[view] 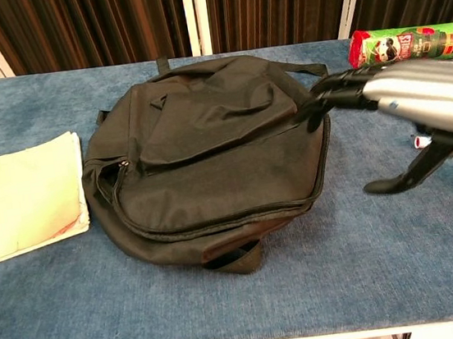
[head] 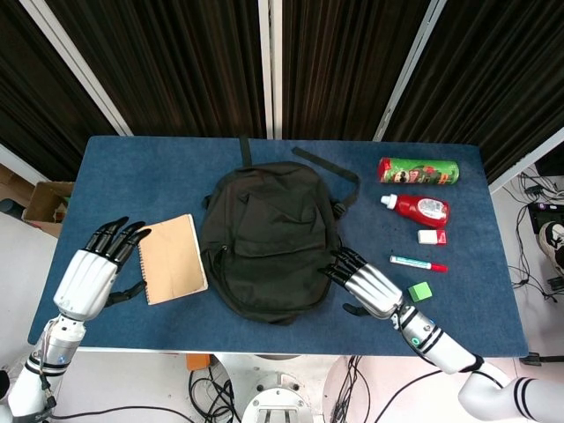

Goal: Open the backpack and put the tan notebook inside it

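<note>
Blue desk (head: 123, 167) before dark curtains: we see a closed black backpack (head: 269, 238) mid-desk.
Our right hand (head: 366, 284) hovers spread, empty, at its edge; left hand (head: 88, 273) likewise beside the tan notebook (head: 172, 258).

The left hand (head: 92, 273) has a shiny silver back and black fingers (head: 117, 235). Its thumb is black too. Below it comes a thin silver wrist with a dark ring around it, and then a white arm.

The right hand (head: 367, 286) looks the same: a smooth silver back with grooves in it, black fingers (head: 339, 264) and a black thumb. Its wrist is white with black bands and a small green dot. From the chest view the right hand (view: 416, 101) shows a tiny blue mark on its silver shell.
</note>
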Action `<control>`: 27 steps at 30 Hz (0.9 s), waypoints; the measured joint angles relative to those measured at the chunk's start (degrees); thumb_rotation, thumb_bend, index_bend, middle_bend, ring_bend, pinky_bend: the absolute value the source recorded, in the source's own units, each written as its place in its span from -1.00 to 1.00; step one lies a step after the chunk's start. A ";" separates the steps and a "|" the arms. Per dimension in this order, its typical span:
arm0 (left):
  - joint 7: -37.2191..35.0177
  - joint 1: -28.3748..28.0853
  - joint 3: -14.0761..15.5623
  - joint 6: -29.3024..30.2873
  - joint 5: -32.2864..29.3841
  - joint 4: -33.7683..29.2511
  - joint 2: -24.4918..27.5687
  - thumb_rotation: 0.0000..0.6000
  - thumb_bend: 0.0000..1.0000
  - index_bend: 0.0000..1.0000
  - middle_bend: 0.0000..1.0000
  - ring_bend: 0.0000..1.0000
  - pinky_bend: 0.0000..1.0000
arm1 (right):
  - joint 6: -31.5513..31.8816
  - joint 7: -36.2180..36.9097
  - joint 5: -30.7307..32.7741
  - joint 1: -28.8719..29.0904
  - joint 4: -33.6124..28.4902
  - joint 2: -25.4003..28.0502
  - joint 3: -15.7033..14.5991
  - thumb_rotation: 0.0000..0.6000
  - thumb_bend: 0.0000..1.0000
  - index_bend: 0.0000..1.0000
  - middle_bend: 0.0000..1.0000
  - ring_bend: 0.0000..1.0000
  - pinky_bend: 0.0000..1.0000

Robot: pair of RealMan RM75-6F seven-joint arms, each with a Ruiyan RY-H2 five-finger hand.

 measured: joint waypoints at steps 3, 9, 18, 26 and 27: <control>-0.62 0.81 0.59 0.70 -0.17 1.03 -0.47 1.00 -0.75 -0.68 -0.71 -0.80 -0.64 | 0.35 -2.31 -0.42 0.21 2.38 -3.75 0.37 1.00 -0.74 -0.58 -0.47 -0.90 -0.79; -2.31 1.34 1.15 1.63 0.41 2.12 -0.66 1.00 -0.75 -0.68 -0.71 -0.80 -0.64 | -1.51 -6.09 0.13 1.88 5.05 -8.87 1.46 1.00 -0.68 -0.54 -0.44 -0.85 -0.79; -2.87 1.41 1.34 1.74 0.68 3.00 -0.59 1.00 -0.75 -0.68 -0.71 -0.80 -0.64 | -4.62 -7.21 3.16 4.47 6.09 -12.01 3.73 1.00 -0.12 -0.16 -0.18 -0.57 -0.58; -3.30 1.84 2.17 0.96 -0.05 4.19 -0.57 1.00 -0.75 -0.68 -0.71 -0.80 -0.64 | -7.21 -7.60 6.95 6.21 3.97 -11.69 5.64 1.00 -0.05 -0.04 -0.13 -0.46 -0.44; -3.39 1.90 2.25 0.93 -0.12 4.39 -0.58 1.00 -0.75 -0.68 -0.71 -0.80 -0.64 | -7.23 -7.12 7.69 6.31 3.28 -11.49 6.12 1.00 -0.05 0.00 -0.12 -0.43 -0.40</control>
